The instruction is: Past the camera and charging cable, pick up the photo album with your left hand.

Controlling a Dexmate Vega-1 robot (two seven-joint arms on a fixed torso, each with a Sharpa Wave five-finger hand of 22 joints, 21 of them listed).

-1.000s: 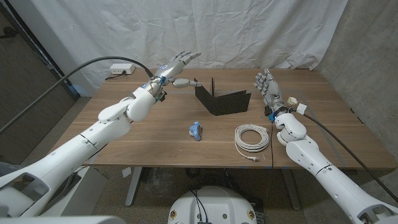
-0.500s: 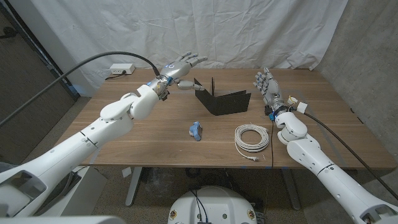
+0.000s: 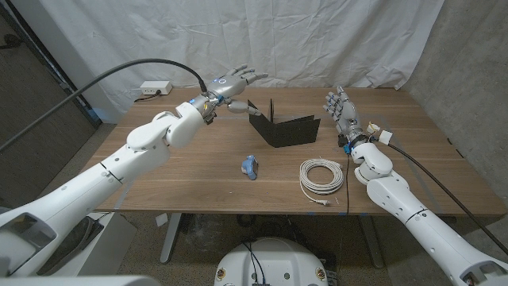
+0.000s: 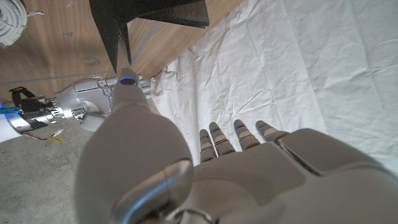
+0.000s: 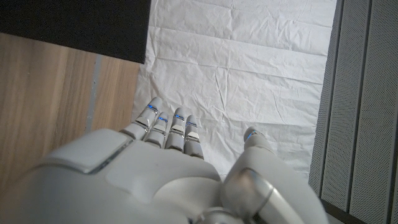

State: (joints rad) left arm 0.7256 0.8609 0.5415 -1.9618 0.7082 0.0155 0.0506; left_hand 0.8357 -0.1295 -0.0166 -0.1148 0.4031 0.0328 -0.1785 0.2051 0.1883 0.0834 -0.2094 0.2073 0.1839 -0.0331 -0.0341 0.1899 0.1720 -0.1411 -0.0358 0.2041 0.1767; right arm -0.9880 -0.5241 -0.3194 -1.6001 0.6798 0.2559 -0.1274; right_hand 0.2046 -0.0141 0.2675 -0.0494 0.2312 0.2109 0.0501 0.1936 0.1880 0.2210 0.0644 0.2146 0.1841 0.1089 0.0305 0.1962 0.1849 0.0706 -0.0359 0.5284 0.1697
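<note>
The black photo album (image 3: 283,129) stands half open on its edge at the table's far middle; its black covers (image 4: 146,18) also show in the left wrist view. My left hand (image 3: 230,86) hovers open just left of the album's upright left cover, fingers spread, thumb tip close to the cover's top corner. A small blue and grey camera (image 3: 249,167) lies on the table in front of the album. The coiled white charging cable (image 3: 321,175) lies right of the camera. My right hand (image 3: 340,111) hovers open above the table right of the album.
A white power strip (image 3: 153,89) sits at the far left table corner. A white cloth backdrop hangs behind the table. The table's front edge runs just below the cable's loose plug (image 3: 321,203).
My left hand has moved right and slightly down toward the album's left cover. The right hand, album, camera and cable have not moved.
</note>
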